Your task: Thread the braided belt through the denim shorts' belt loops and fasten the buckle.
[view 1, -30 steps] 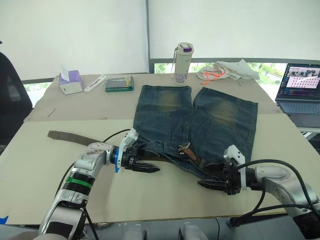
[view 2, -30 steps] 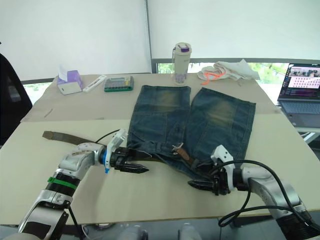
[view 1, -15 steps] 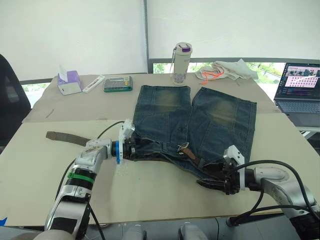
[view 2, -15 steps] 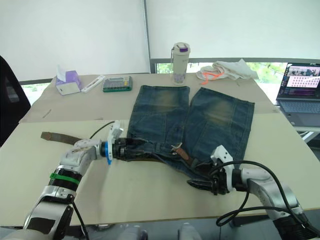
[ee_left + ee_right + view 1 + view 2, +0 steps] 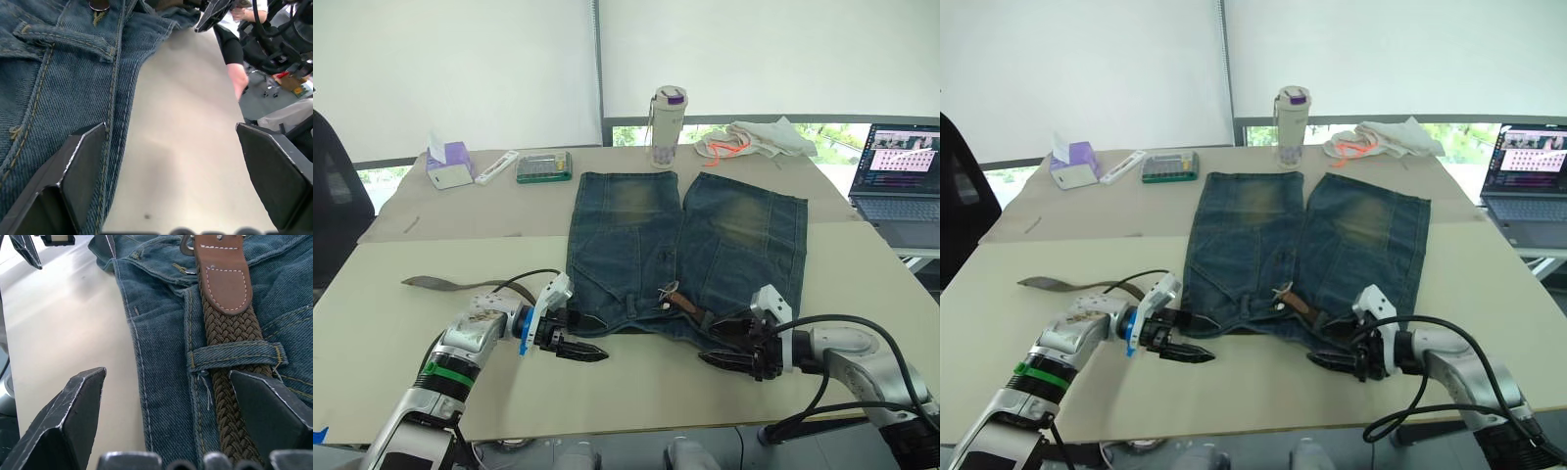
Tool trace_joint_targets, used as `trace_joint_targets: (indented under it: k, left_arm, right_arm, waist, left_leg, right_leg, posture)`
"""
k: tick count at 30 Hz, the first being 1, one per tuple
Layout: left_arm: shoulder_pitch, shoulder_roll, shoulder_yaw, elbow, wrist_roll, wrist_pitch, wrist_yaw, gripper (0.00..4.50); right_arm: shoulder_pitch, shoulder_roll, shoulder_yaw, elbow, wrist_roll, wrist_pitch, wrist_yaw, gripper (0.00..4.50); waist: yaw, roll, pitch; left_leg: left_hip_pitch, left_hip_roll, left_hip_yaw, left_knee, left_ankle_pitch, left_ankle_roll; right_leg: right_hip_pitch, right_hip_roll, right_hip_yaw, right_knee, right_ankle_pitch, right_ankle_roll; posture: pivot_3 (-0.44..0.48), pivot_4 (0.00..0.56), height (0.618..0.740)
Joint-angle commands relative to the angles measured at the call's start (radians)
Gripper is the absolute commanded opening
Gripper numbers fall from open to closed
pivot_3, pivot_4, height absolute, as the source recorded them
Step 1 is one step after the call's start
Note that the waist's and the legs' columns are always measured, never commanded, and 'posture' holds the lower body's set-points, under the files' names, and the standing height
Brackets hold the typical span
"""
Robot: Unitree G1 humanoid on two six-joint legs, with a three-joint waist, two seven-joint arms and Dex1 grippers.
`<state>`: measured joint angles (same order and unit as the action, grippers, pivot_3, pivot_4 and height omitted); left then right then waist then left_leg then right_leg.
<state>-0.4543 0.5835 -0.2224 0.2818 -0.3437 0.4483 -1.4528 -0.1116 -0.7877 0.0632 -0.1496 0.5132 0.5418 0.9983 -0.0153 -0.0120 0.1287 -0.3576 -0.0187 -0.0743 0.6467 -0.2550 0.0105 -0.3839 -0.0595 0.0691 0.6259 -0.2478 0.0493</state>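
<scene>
The denim shorts lie flat mid-table, waistband toward me. The braided belt runs along the waistband's right half, under a belt loop. Its leather end and the buckle rest near the fly. The belt's tail trails on the table to the left, and my left arm hides the stretch between. My left gripper is open, just off the waistband's left corner, holding nothing. My right gripper is open, its fingers either side of the belt and loop without touching them.
At the far side stand a bottle, a tissue box, a calculator and a white cloth with orange cord. A laptop sits at the right. A person's arm appears beyond the table in the left wrist view.
My left gripper has drawn back from the waistband's left end toward the table's near edge. The shorts now lie straighter and slightly further left. The right arm has not moved.
</scene>
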Motion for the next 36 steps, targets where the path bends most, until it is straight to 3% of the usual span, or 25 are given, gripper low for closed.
trace_joint_targets:
  k: [1, 7, 13, 21, 26, 32, 36]
  left_arm:
    - [0.031, -0.004, -0.017, 0.085, 0.091, -0.122, 0.069, 4.5]
    - [0.001, -0.067, 0.032, 0.185, 0.119, -0.311, 0.177, 4.5]
    - [0.022, -0.08, 0.022, 0.161, 0.135, -0.355, 0.206, 4.5]
    - [0.063, -0.101, 0.054, 0.049, 0.075, -0.298, 0.214, 4.5]
    - [0.097, -0.116, 0.139, -0.116, -0.105, -0.232, 0.15, 4.5]
    - [0.109, -0.083, 0.153, -0.193, -0.063, -0.284, 0.194, 4.5]
    - [0.116, -0.058, 0.209, -0.273, -0.087, -0.266, 0.259, 4.5]
  right_arm:
    - [-0.01, 0.006, -0.04, 0.004, -0.046, -0.056, -0.029, 4.47]
    - [0.031, -0.033, -0.035, -0.032, -0.179, -0.239, -0.019, 4.47]
    - [0.076, -0.071, -0.058, -0.034, -0.239, -0.319, -0.015, 4.47]
    - [0.142, -0.099, -0.05, -0.056, -0.322, -0.32, -0.035, 1.89]
    - [0.129, -0.088, -0.063, -0.038, -0.344, -0.316, -0.067, 0.17]
    - [0.075, -0.049, -0.046, -0.005, -0.379, -0.304, -0.129, 0.04]
    - [-0.018, -0.04, 0.009, 0.115, -0.493, -0.333, -0.187, 0.04]
  waist:
    - [0.001, 0.001, -0.001]
    - [0.007, 0.004, -0.003]
    - [0.003, 0.004, -0.003]
    - [0.004, 0.004, -0.003]
    - [0.003, 0.001, -0.001]
    - [0.0, 0.0, 0.0]
    - [-0.003, -0.002, 0.001]
  left_leg:
    - [0.0, 0.0, 0.0, 0.0, 0.0, 0.0]
    - [0.002, -0.001, 0.001, 0.0, 0.0, 0.0]
    - [0.004, -0.001, 0.001, -0.001, 0.0, 0.0]
    - [0.004, -0.001, 0.0, -0.001, 0.0, 0.0]
    - [0.003, 0.0, 0.0, -0.002, 0.0, 0.0]
    - [0.003, 0.001, 0.0, -0.002, 0.0, 0.0]
    - [0.004, 0.001, 0.0, -0.002, 0.0, 0.0]
  right_leg:
    - [0.0, 0.0, 0.0, 0.0, 0.0, 0.0]
    - [0.002, -0.001, 0.0, -0.001, 0.0, 0.0]
    - [0.004, 0.0, 0.0, -0.001, -0.003, 0.004]
    - [0.005, -0.001, 0.0, -0.002, -0.002, 0.003]
    - [0.005, -0.001, 0.0, -0.002, -0.002, 0.003]
    - [0.005, -0.001, 0.0, -0.003, -0.002, 0.003]
    - [0.004, -0.001, 0.0, -0.003, -0.002, 0.002]
  posture:
    - [0.0, 0.15, 0.74]
    - [0.0, 0.15, 0.74]
    - [0.0, 0.15, 0.74]
    - [0.0, 0.15, 0.74]
    - [0.0, 0.15, 0.74]
    - [0.0, 0.15, 0.74]
    - [0.0, 0.15, 0.74]
